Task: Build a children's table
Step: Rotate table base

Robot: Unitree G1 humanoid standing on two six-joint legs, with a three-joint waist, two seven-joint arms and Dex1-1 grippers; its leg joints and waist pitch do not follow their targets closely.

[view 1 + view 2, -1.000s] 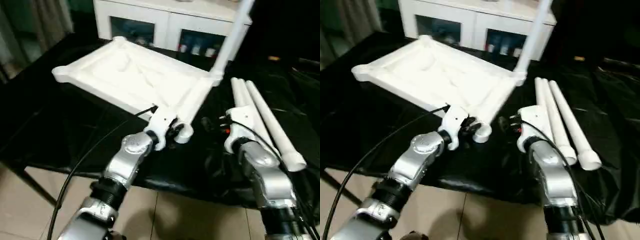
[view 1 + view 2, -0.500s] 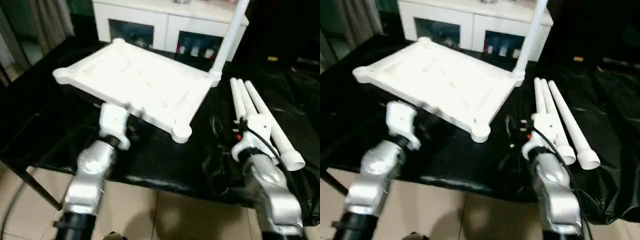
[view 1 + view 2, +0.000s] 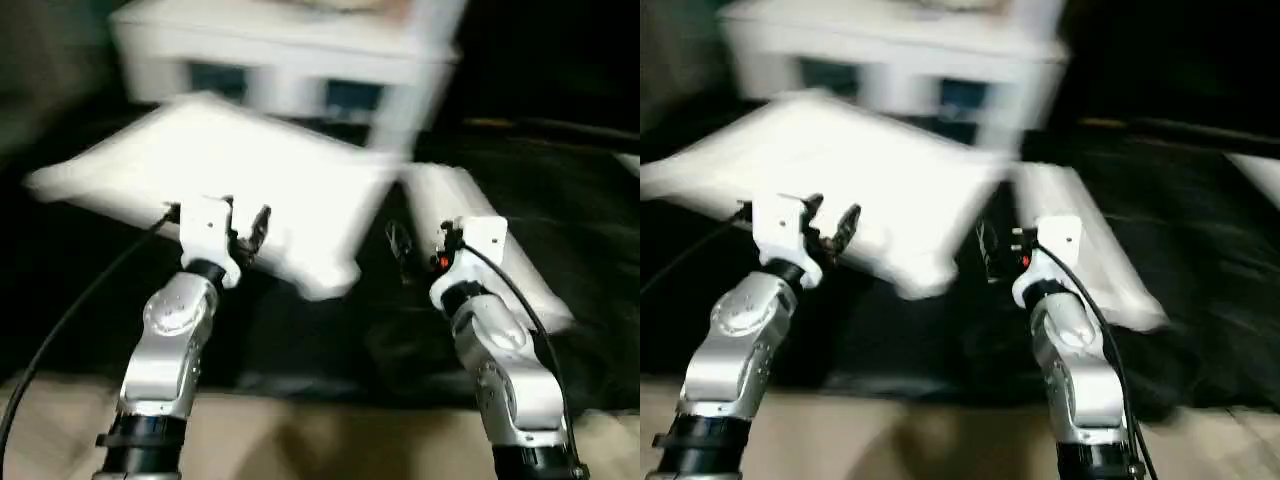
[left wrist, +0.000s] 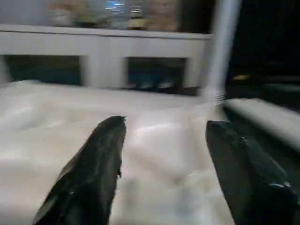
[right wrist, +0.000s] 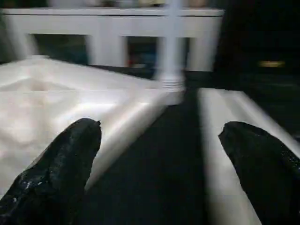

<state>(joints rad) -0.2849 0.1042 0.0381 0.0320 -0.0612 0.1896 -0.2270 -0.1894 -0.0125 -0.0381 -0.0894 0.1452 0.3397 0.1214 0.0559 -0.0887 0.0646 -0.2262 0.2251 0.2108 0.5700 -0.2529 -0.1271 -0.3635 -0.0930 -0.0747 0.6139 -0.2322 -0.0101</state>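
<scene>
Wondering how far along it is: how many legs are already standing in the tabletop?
1. One leg stands upright in the tabletop's far right corner. Loose legs lie beside it on the black cloth, too blurred to count.

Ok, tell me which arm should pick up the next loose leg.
Right, probably. The right end effector is open and empty beside the loose legs; the left end effector is at the tabletop, farther from them.

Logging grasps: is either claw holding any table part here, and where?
Nothing is held. The left claw and right claw both stand open, empty, facing the tabletop.
</scene>
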